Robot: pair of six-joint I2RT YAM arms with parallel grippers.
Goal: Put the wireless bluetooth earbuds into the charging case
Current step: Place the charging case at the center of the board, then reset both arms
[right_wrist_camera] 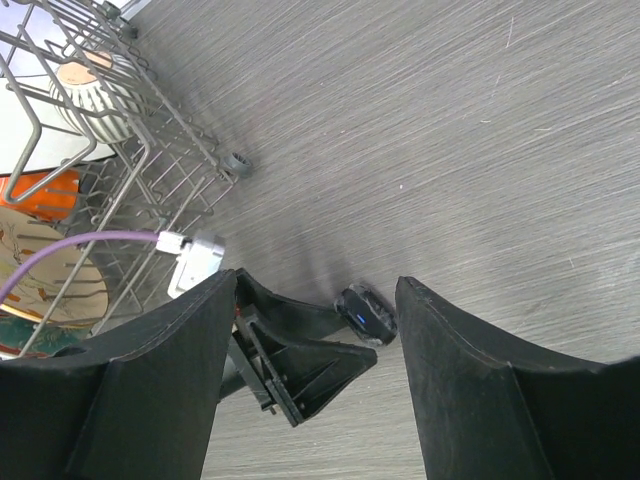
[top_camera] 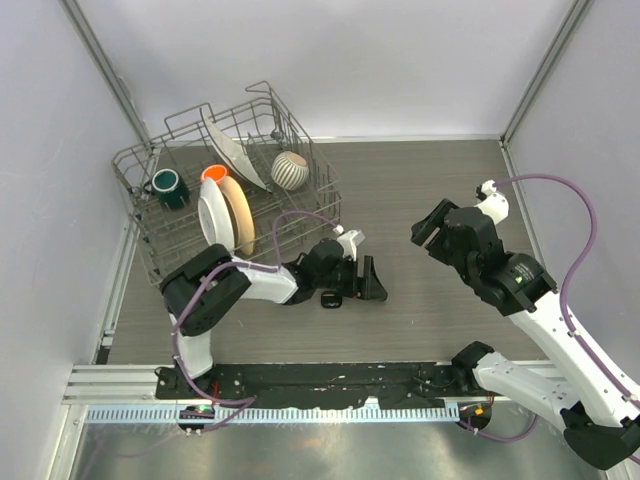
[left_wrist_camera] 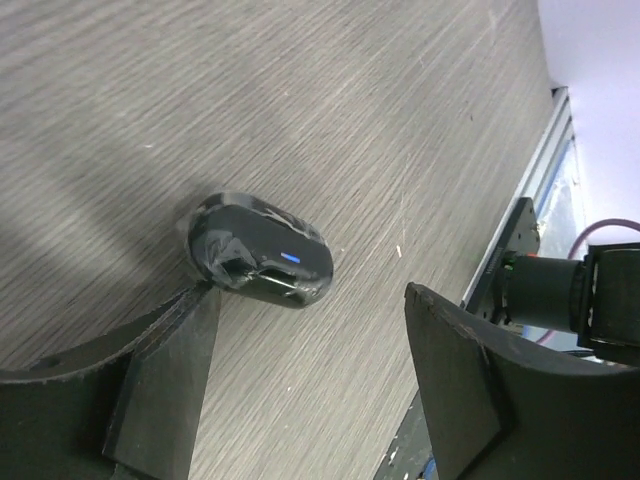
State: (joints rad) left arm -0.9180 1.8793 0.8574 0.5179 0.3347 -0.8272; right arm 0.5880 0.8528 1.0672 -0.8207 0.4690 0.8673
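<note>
On the table (left_wrist_camera: 400, 120), the charging case (left_wrist_camera: 262, 250) lies flat, blue light lit, seemingly touching one finger of the left gripper (left_wrist_camera: 310, 298), jaws wide. Right gripper (right_wrist_camera: 318, 282) held well apart, likewise spread wide.

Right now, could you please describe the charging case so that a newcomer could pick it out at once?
Start at the wire dish rack at the left rear of the table; in front of it the left arm lies low. Beside the left gripper, jaws open, sits the charging case, the only small glossy black pebble there, showing a tiny blue light.
</note>
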